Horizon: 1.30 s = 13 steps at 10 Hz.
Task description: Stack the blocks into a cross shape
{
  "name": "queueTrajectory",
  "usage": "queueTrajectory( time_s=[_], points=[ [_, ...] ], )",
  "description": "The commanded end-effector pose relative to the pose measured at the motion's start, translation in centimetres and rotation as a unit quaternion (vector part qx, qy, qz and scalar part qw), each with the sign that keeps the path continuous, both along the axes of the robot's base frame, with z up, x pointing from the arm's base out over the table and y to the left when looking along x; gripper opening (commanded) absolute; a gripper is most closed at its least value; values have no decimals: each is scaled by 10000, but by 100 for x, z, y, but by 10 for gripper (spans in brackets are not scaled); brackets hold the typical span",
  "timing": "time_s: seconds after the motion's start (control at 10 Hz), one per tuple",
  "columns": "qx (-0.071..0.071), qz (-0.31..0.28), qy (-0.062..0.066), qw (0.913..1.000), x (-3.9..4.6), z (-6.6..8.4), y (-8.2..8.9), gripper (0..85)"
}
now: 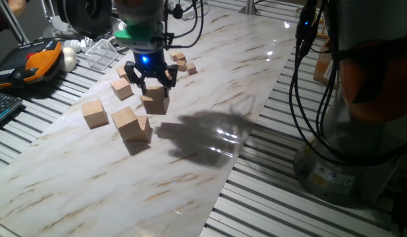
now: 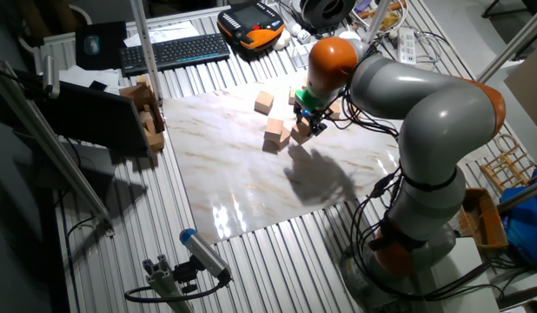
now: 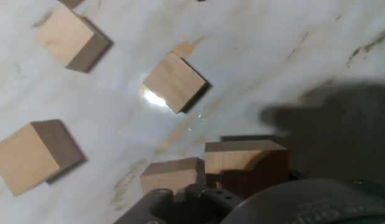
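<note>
My gripper [image 1: 153, 84] hangs well above the marble board [image 1: 210, 79], its fingers close on either side of a tan block [image 1: 155, 102] and seemingly shut on it. Two more blocks [image 1: 132, 124] sit touching each other just left and in front. Another block [image 1: 93, 112] lies further left, and a smaller-looking cube [image 1: 122, 88] sits behind. From the other fixed view the gripper [image 2: 308, 124] is at the held block [image 2: 301, 135]. In the hand view two cubes [image 3: 245, 163] show right at the dark housing [image 3: 273, 205], and three lie beyond.
Small wooden cubes [image 1: 182, 62] are scattered behind the gripper. A clear plastic tray [image 1: 101, 52], an orange pendant [image 1: 42, 59] and a keyboard [image 1: 2, 105] lie off the board at left. The arm's base and cables [image 1: 361, 99] stand at right.
</note>
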<state>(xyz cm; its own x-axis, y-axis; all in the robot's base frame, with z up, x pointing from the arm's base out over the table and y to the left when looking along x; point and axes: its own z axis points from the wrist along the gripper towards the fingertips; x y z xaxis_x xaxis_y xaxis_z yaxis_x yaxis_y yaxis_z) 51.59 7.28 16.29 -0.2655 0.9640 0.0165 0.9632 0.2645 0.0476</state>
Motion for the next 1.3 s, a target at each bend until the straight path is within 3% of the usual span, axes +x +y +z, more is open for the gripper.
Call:
queueTrajectory(
  time_s=[0.0, 0.2, 0.3, 0.4, 0.8, 1.2],
  points=[
    [64, -1527, -35, 9882, 24, -3, 15, 0],
    [-13, -2390, -72, 9710, 55, -26, 20, 0],
    [-137, -2545, -136, 9669, 40, -28, -3, 0],
    [-170, -2699, -180, 9626, 36, -21, -12, 0],
    [7, -3264, -18, 9452, 59, -42, 1, 0],
    [77, -3822, -84, 9240, 63, -52, 12, 0]
  ],
)
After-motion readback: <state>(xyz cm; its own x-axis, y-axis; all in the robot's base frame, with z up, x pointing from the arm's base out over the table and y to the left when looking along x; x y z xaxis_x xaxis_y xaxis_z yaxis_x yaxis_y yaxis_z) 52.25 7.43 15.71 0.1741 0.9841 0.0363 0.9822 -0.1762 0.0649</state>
